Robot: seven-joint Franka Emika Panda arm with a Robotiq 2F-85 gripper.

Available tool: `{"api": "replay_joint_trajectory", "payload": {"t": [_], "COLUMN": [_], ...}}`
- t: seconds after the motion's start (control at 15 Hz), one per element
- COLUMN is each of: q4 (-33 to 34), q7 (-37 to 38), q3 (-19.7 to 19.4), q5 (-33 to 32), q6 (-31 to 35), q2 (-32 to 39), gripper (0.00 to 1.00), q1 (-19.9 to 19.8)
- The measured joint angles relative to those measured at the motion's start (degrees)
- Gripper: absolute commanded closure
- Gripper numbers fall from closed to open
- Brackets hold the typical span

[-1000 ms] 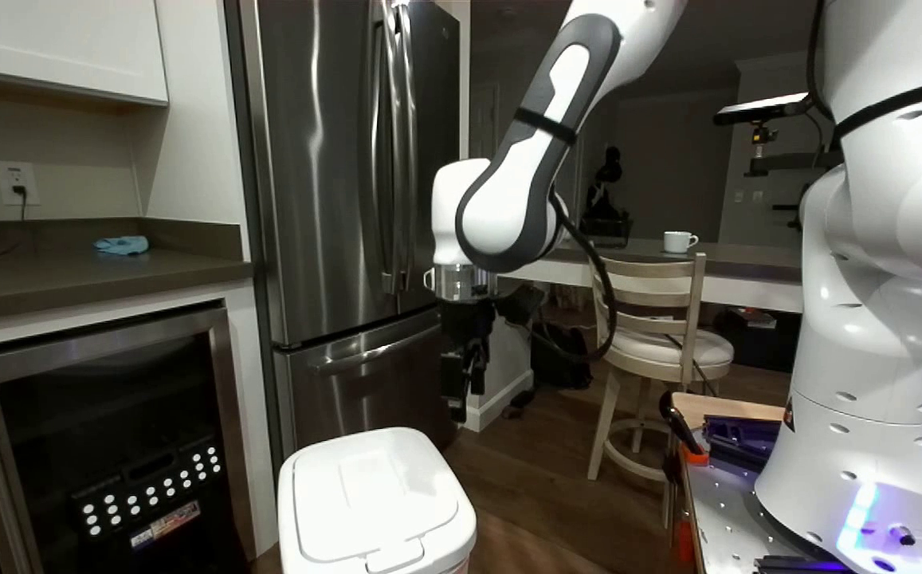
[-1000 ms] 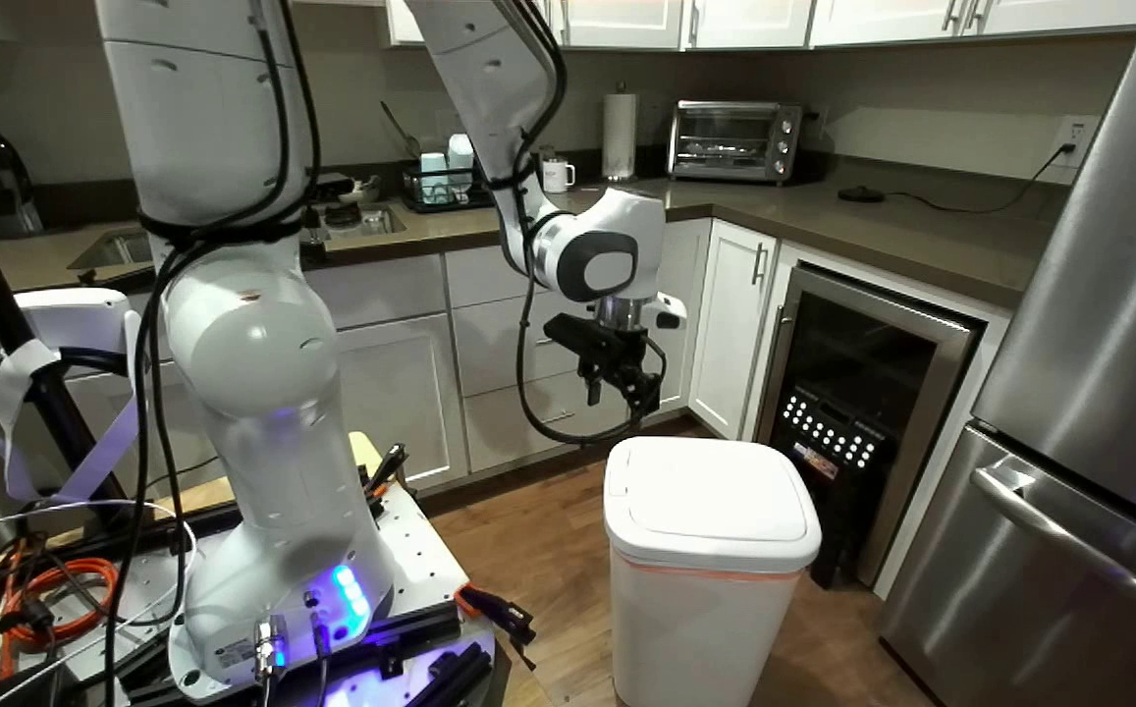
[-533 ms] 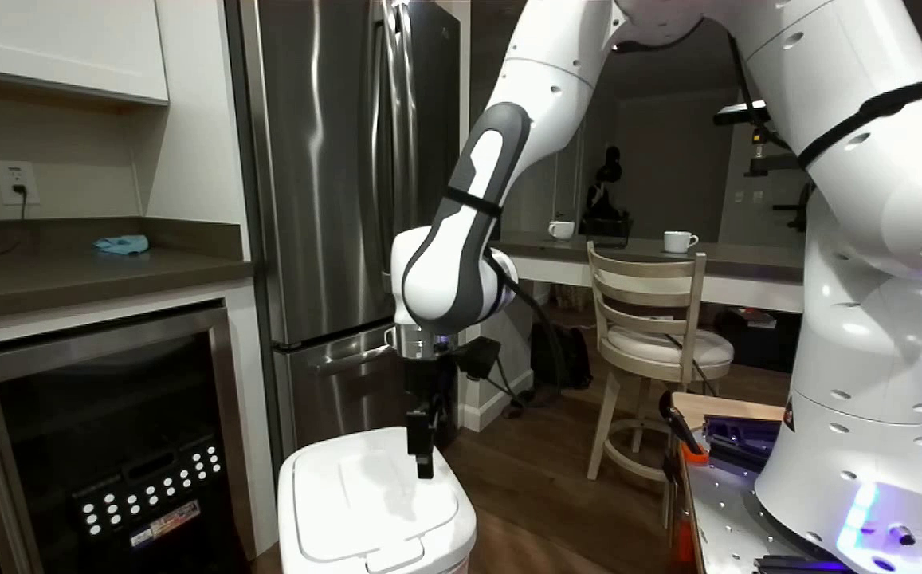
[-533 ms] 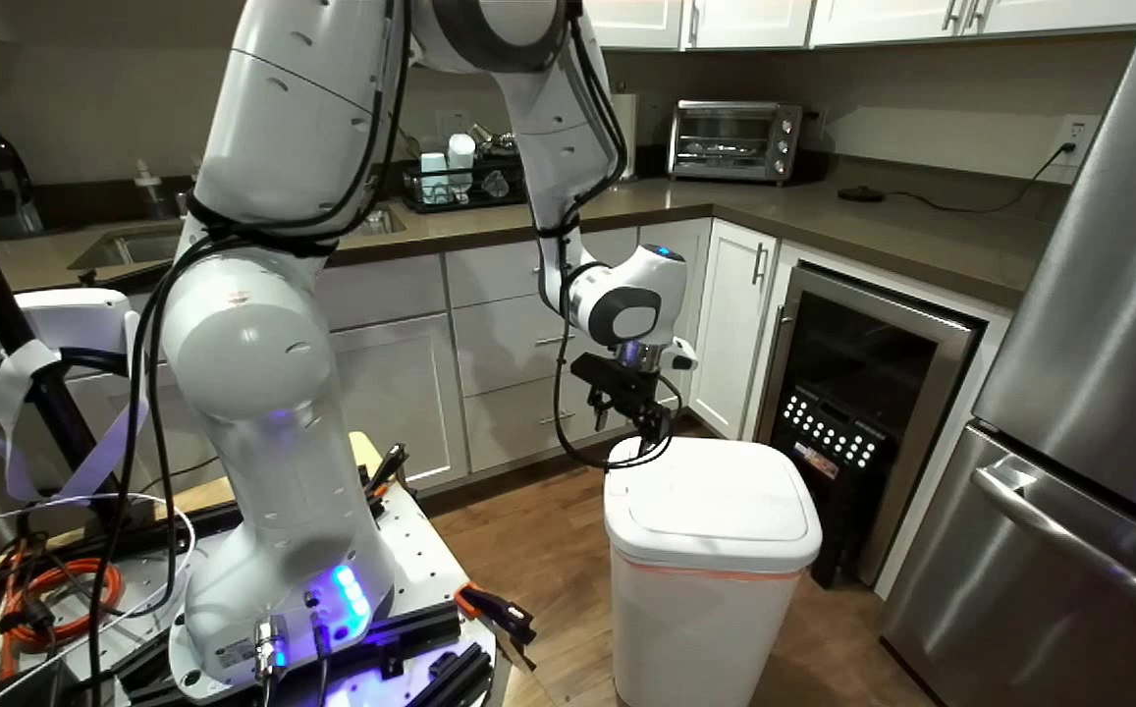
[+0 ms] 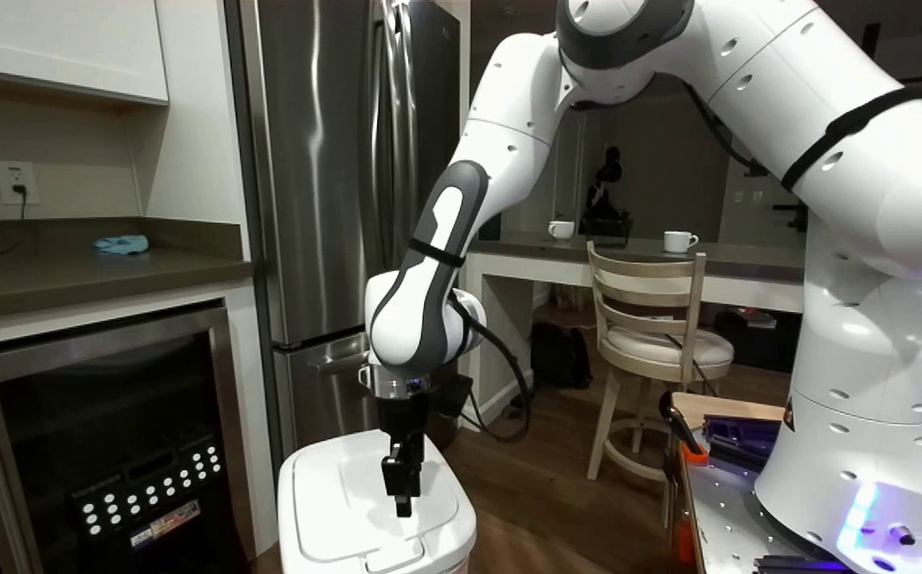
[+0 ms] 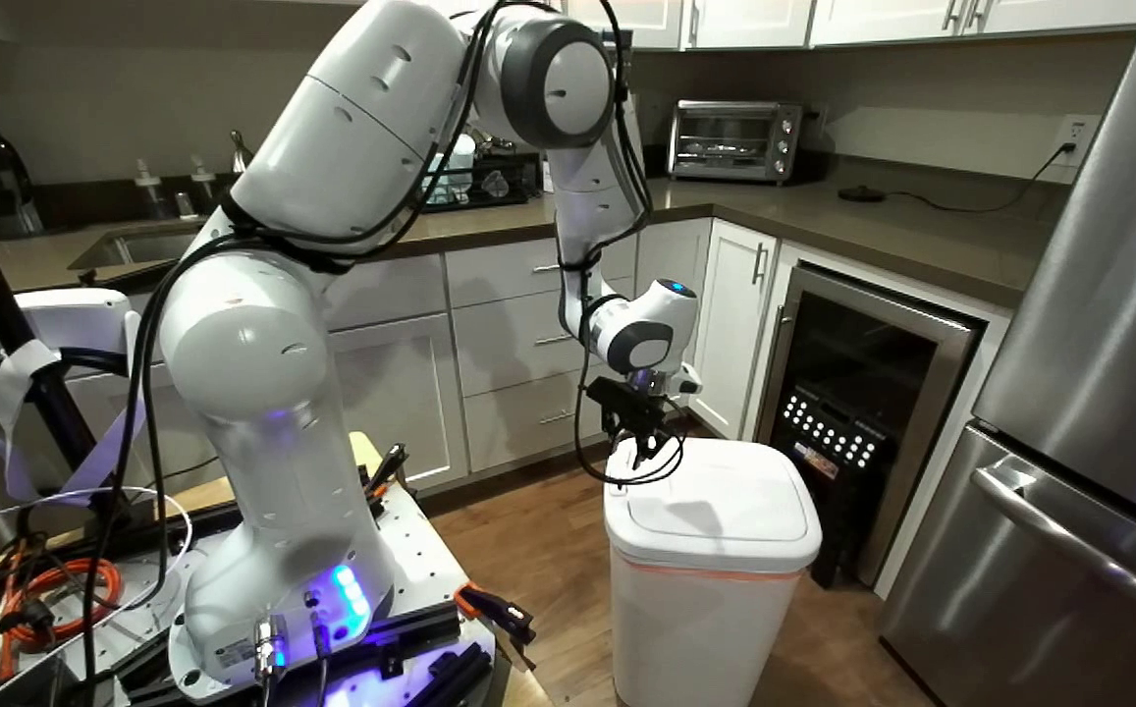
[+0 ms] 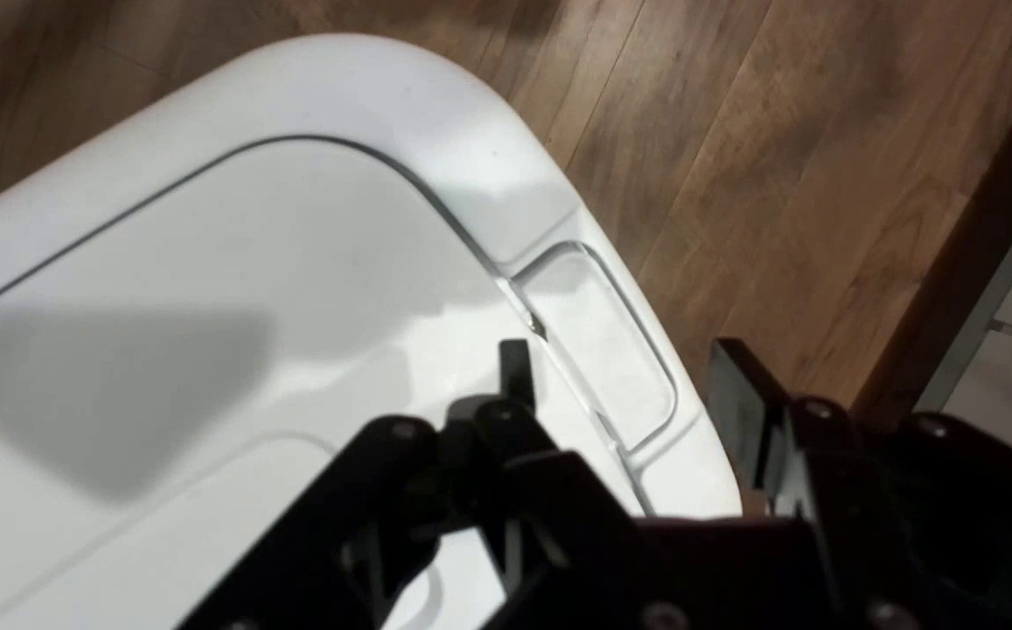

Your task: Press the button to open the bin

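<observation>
Wrist view, left to right, twelve o'clock at the top. A flat white lid [image 7: 234, 262], lying closed, spreads from eight to eleven o'clock. Over it is one black finger [image 7: 516, 372] of the gripper [image 7: 624, 367]. Right of centre, toward three o'clock, is what looks to be the button [image 7: 606, 337], a rounded rectangle set into the lid's edge. The second finger [image 7: 743, 416] is past that edge, toward four. The fingers are spread wide, holding nothing, and frame the button; contact cannot be made out. Pressing would probably need a shift or a narrowing, so that a tip meets it.

An exterior view, left to right. At eight o'clock, a dark-glass cooler [image 5: 110, 359]; at ten, a steel refrigerator [image 5: 317, 199]. Toward seven, the bin [image 5: 349, 510] stands on the wooden floor [image 5: 524, 470], presumably set there for reaching from above. The arm [image 5: 507, 151] bends over it from one o'clock, gripper pointing down, which suits a downward push. A chair [image 5: 660, 348] is at three, apart from the bin; the robot's base [image 5: 867, 454] is at four.
</observation>
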Motion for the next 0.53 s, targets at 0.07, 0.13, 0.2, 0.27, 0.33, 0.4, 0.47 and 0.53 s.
{"api": "replay_joint_trajectory", "payload": {"t": [0.07, 0.13, 0.2, 0.27, 0.33, 0.4, 0.47, 0.53], "q4": [1.02, 2.0, 2.81, 3.62, 4.31, 5.06, 5.83, 6.6], "q7": [0.0, -0.01, -0.01, -0.02, -0.02, -0.02, -0.02, -0.02], "q3": [0.19, 0.37, 0.53, 0.7, 0.86, 1.06, 1.25, 1.42], "q5": [-0.23, -0.67, -1.13, -1.71, -2.14, -2.45, -2.78, -3.07], "q6": [0.0, 0.0, 0.0, 0.0, 0.0, 0.0, -0.03, -0.04], "q2": [1.09, 2.08, 2.93, 3.78, 4.54, 5.4, 6.31, 7.25], "gripper": [0.82, 0.88, 0.95, 0.97, 0.98, 1.0, 1.0, 1.0], "q1": [0.01, 0.02, 0.03, 0.05, 0.09, 0.11, 0.14, 0.16]}}
